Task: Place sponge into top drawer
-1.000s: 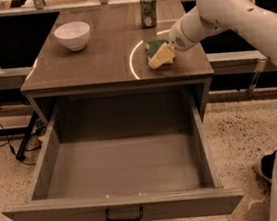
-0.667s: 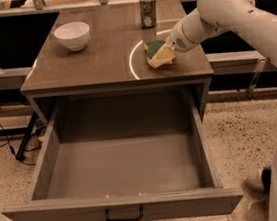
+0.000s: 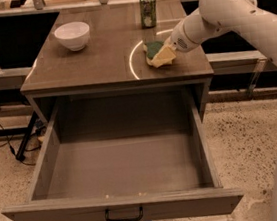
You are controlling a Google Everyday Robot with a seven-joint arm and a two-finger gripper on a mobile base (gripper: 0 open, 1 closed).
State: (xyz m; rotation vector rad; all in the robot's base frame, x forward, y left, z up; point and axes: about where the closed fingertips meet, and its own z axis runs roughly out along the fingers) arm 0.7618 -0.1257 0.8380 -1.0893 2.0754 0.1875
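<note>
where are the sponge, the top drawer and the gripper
sponge (image 3: 158,54), camera view, middle of the pad where green meets yellow
top drawer (image 3: 120,165), camera view, bare floor of the open drawer
gripper (image 3: 171,47), camera view, its tip, right at the sponge

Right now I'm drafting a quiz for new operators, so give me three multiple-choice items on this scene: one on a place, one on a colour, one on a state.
1. Where is the sponge? A in the bowl; B in the top drawer; C at the tabletop, against the gripper.
2. What colour is the bowl? A white; B red; C black.
3. The top drawer is: A shut; B pulled open; C lifted out.
Answers: C, it sits at the gripper, in front of the can; A, it is plain white; B, its bare floor shows.
</note>
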